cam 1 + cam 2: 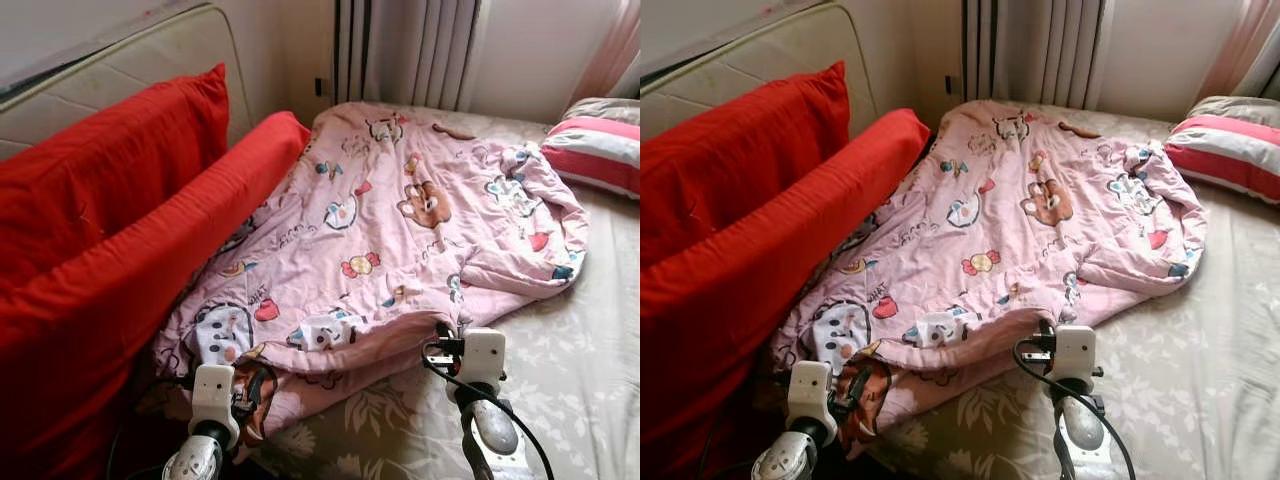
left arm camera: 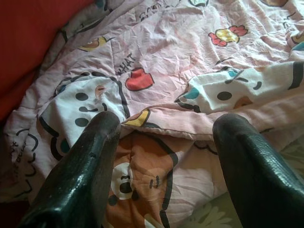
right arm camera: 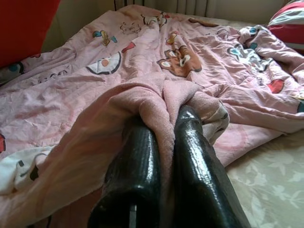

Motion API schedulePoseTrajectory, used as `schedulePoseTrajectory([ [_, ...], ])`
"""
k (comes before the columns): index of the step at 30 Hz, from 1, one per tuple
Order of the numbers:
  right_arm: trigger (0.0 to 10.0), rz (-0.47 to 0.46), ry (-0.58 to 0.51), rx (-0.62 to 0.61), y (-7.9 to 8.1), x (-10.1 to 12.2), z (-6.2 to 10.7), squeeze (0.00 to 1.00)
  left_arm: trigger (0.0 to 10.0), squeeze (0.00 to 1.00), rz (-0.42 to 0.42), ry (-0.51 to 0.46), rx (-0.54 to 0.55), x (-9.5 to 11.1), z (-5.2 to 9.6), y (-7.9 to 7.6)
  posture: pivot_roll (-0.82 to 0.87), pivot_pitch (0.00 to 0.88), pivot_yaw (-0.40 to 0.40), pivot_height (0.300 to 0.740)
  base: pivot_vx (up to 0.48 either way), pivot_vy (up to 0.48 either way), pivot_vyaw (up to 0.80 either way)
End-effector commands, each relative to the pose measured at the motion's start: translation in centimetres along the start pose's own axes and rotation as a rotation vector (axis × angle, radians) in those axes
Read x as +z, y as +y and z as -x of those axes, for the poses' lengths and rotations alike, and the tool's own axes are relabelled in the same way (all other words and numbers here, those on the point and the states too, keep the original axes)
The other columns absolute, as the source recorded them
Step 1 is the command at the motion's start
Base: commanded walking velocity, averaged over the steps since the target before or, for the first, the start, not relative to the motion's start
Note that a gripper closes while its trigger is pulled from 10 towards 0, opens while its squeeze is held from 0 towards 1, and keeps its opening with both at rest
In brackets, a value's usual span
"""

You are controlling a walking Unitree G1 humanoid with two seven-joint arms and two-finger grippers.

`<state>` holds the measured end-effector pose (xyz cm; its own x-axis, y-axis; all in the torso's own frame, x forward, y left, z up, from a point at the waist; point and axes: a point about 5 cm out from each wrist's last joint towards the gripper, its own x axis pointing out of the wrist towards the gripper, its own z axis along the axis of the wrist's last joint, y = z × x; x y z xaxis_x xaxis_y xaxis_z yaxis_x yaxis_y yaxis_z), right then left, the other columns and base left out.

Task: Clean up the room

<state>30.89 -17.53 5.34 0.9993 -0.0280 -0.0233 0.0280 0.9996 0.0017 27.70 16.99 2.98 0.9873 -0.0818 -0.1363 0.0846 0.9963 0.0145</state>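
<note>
1. The pink quilt lies spread across the bed, its near edge bunched right at both grippers.
2. Right gripper is clamped on a fold of that edge, pink cloth squeezed tight between its two fingers.
3. Left gripper sits at the quilt's near corner with its fingers spread wide, nothing between them, the cartoon print just beyond the tips.
4. Just left of the left gripper, the red cushions lean against the headboard, touching the quilt's side.
5. Well beyond the right gripper, off to its right, a striped pillow rests at the far side of the bed.
6. Curtains hang far ahead of both grippers.
</note>
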Motion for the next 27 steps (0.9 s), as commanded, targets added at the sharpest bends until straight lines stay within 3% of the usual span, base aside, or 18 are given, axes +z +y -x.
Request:
schedulePoseTrajectory([
  [1, 10.0, 0.003, 0.011, -0.004, 0.0, -0.1, 0.1, 0.00, 10.0, 0.00, -0.003, 0.034, 0.001, -0.9, 0.5, 0.2, 0.05, 0.146, 0.039, 0.740, 0.000, 0.000, 0.00],
  [10, 10.0, 0.015, -0.026, -0.029, -0.3, 0.5, -0.1, 0.00, 10.0, 0.00, -0.002, 0.025, 0.001, -0.8, 0.4, 0.3, 0.05, 0.157, 0.043, 0.740, 0.000, 0.000, 0.00],
  [13, 10.0, 0.071, -0.052, -0.034, -0.3, 0.9, -0.2, 0.00, 10.0, 0.00, 0.000, 0.024, 0.003, -0.7, 0.5, 0.3, 0.05, 0.163, 0.046, 0.740, 0.000, 0.000, 0.00],
  [27, 10.0, 0.069, -0.059, -0.057, -0.1, 1.0, -0.3, 0.00, 10.0, 0.00, 0.001, 0.016, 0.004, -0.6, 0.5, 0.5, 0.06, 0.167, 0.052, 0.740, -0.017, 0.000, 0.00],
])
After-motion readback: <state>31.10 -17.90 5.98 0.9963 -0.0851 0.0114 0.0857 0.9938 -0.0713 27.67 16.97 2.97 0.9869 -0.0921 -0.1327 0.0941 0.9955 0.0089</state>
